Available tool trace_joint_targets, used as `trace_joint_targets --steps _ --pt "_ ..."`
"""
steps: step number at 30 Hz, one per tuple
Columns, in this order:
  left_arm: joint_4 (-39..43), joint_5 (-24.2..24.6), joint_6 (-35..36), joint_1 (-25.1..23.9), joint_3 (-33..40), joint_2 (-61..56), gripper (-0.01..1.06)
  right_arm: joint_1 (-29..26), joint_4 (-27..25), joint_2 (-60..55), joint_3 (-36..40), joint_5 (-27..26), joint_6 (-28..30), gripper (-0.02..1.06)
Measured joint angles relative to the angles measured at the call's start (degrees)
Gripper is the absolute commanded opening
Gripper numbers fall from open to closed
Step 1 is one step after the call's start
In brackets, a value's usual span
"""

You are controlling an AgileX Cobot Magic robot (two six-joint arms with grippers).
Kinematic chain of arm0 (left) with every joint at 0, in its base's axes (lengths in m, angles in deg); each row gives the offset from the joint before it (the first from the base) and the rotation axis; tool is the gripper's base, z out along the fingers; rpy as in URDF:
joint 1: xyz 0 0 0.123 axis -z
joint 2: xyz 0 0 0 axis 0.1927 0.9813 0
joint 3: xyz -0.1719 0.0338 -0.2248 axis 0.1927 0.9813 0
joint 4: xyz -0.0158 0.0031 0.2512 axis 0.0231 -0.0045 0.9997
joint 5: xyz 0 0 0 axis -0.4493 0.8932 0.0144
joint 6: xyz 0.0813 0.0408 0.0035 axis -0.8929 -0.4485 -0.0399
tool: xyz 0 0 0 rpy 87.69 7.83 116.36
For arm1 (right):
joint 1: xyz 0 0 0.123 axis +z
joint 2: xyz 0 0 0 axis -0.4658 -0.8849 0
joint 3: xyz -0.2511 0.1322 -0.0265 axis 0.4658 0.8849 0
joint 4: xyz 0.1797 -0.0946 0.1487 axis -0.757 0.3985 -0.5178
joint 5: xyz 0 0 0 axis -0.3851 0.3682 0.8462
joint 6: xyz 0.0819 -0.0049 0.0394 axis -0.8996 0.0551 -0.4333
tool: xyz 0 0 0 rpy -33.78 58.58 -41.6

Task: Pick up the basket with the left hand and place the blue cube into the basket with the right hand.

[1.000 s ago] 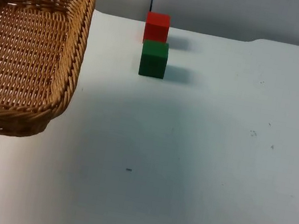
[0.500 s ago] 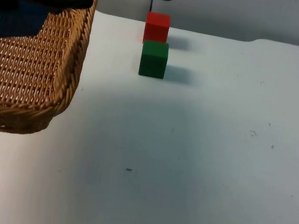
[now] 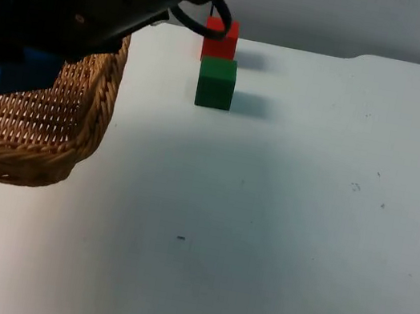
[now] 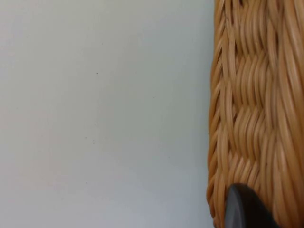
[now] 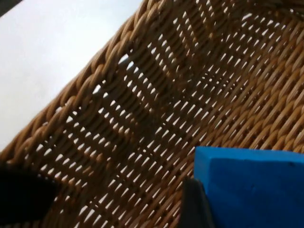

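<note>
Counter (image 3: pixel 280 218): white; your near stretch carries nothing of the task.
Basket (image 3: pixel 36 126): wicker, lifted off the counter so the cube can be dropped in. Left gripper (image 4: pixel 244 209) sits at its woven wall; whether it is clamped you cannot tell.
Blue cube (image 3: pixel 18 70): pinched in your right gripper (image 5: pixel 190 199), hanging over the basket's floor, inside the rim, not yet released.
Green cube (image 3: pixel 216 82), then red cube (image 3: pixel 220 38): farther back, just beside each other, untouched distractors.
</note>
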Motion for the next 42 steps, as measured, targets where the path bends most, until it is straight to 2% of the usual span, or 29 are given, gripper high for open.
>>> trace_joint_targets --steps 5,10,11,14,15,20,21,23,31,40,42 --pt "-0.10 0.00 -0.18 0.00 0.00 0.00 0.00 0.00 -0.25 -1.03 0.00 0.37 1.81 0.04" --pt "-0.10 0.00 -0.45 0.00 0.00 0.13 0.00 0.00 -0.25 -1.50 0.00 0.37 2.06 0.21" --pt "-0.10 0.00 -0.45 0.00 0.00 0.13 0.00 0.00 -0.25 -1.58 0.00 0.37 2.06 0.21" --pt "-0.10 0.00 -0.45 0.00 0.00 0.13 0.00 0.00 -0.25 -1.58 0.00 0.37 2.06 0.34" --pt "-0.10 0.00 -0.45 0.00 0.00 0.13 0.00 0.00 -0.25 -1.58 0.00 0.37 2.06 0.34" --pt "-0.10 0.00 -0.45 0.00 0.00 0.13 0.00 0.00 -0.25 -1.58 0.00 -0.42 2.06 0.80" --pt "-0.10 0.00 -0.45 0.00 0.00 0.13 0.00 0.00 -0.25 -1.58 0.00 -0.42 2.17 0.80" --pt "-0.10 0.00 -0.45 0.00 0.00 0.13 0.00 0.00 -0.25 -1.46 0.00 -0.42 3.51 0.96" --pt "-0.30 0.03 -0.57 0.00 0.00 0.13 0.00 0.00 -0.25 5.20 0.00 1.06 7.04 0.99" --pt "-0.43 0.03 -0.79 0.00 0.00 0.13 0.00 0.00 -0.25 16.85 0.16 7.62 16.60 0.99" --pt "-0.43 0.03 -0.79 0.00 0.00 0.13 0.00 0.00 -0.13 19.86 2.35 6.57 18.28 0.99"
